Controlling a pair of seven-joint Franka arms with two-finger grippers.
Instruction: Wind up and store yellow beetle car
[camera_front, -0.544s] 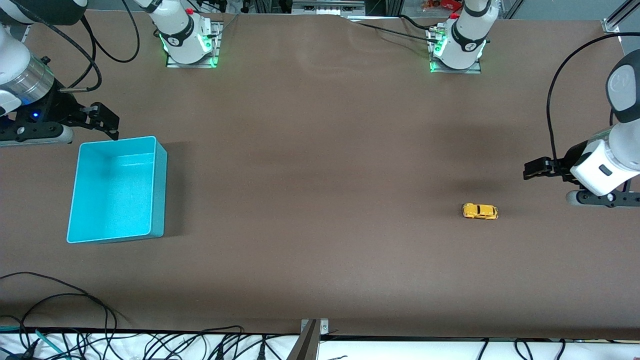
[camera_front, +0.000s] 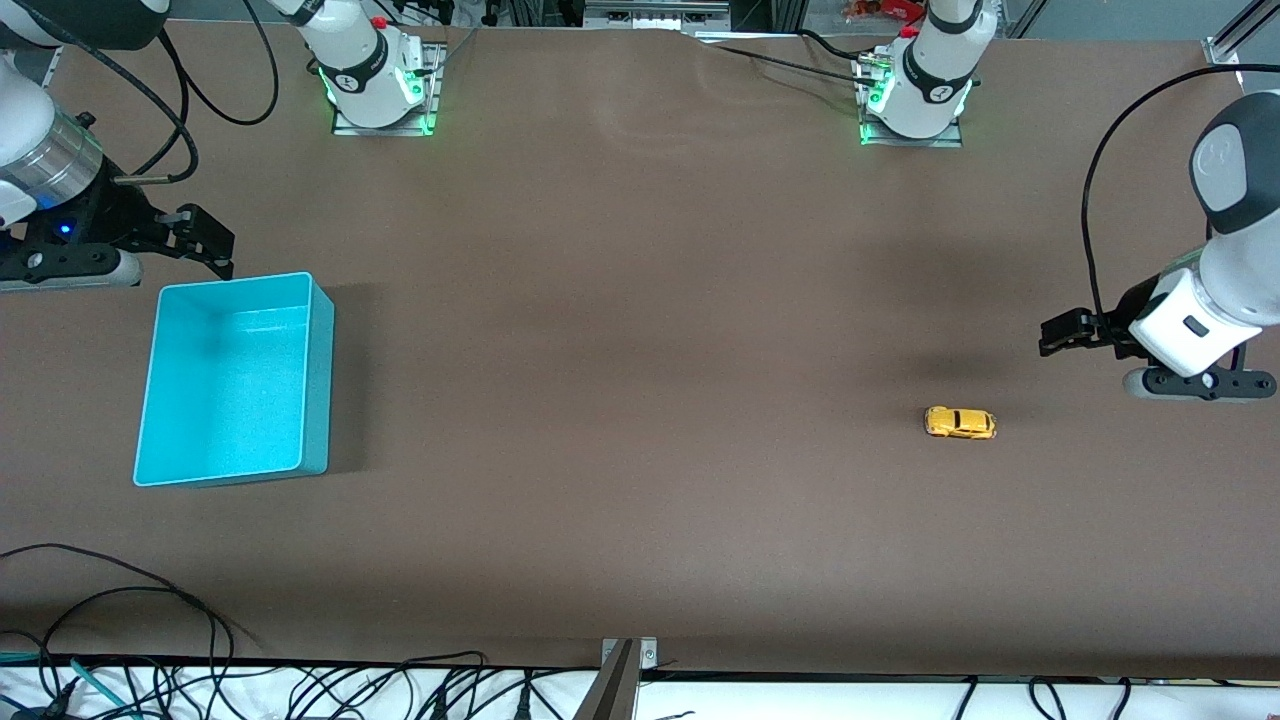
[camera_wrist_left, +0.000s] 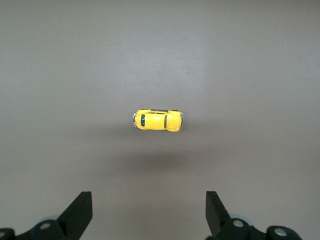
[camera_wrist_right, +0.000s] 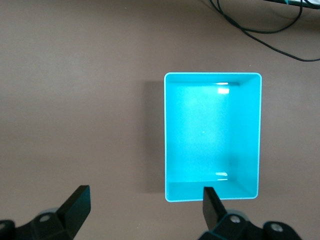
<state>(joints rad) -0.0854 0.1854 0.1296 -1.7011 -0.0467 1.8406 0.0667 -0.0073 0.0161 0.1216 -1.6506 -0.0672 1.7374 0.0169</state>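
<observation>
A turquoise bin (camera_front: 236, 378) stands on the brown table (camera_front: 640, 350) toward the right arm's end, its long side running from nearer the front camera to farther from it. It is open-topped, and the right wrist view looks straight down into it (camera_wrist_right: 212, 136): the floor and four walls show bare turquoise with a couple of bright glints of light, and nothing lies inside. The yellow beetle car (camera_front: 960, 422) sits on its wheels on the table toward the left arm's end, well apart from the bin and outside it, with nothing touching it; in the left wrist view (camera_wrist_left: 158, 120) its rounded yellow roof and dark windows show, and a soft shadow falls on the table beside it. The left pincer (camera_front: 1058, 334) hangs in the air over the table near the car, toward the left arm's end, not touching it; its two dark fingers (camera_wrist_left: 80, 212) are spread wide and grasp nothing. The right pincer (camera_front: 208, 243) hangs high in the air, well above the level of the bin; its fingers (camera_wrist_right: 76, 204) are likewise spread apart and empty.
</observation>
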